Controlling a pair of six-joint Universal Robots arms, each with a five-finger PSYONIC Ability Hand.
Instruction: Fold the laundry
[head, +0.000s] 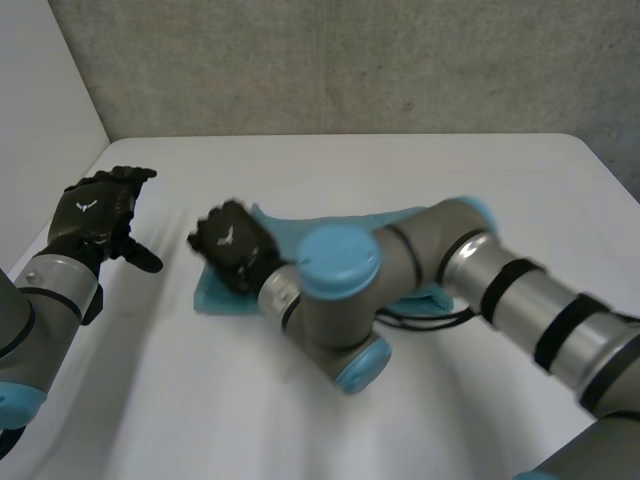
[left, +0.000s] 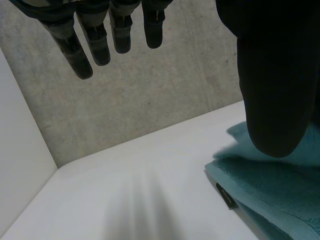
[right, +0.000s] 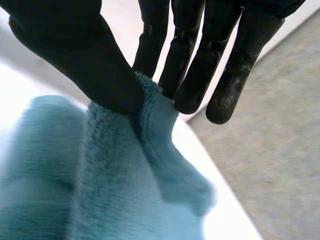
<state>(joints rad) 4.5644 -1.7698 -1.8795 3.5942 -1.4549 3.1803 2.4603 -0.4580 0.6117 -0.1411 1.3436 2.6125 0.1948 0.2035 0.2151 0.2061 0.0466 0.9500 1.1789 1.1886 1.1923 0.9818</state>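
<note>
Table (head: 200, 400) mid-fold: your teal towel (head: 340, 222) lies near its centre, apparently doubled over already. Your right arm (head: 500, 290) reaches across it, and the right hand (head: 232, 247) pinches the towel's edge on the left side between thumb and fingers, raising it off the surface. Your left hand (head: 95, 212) hovers near the towel without touching it, fingers straight and spread, holding nothing. Layered edges show beside the small label (left: 226, 196). At least one fold looks left: carry the pinched edge over, then flatten.
</note>
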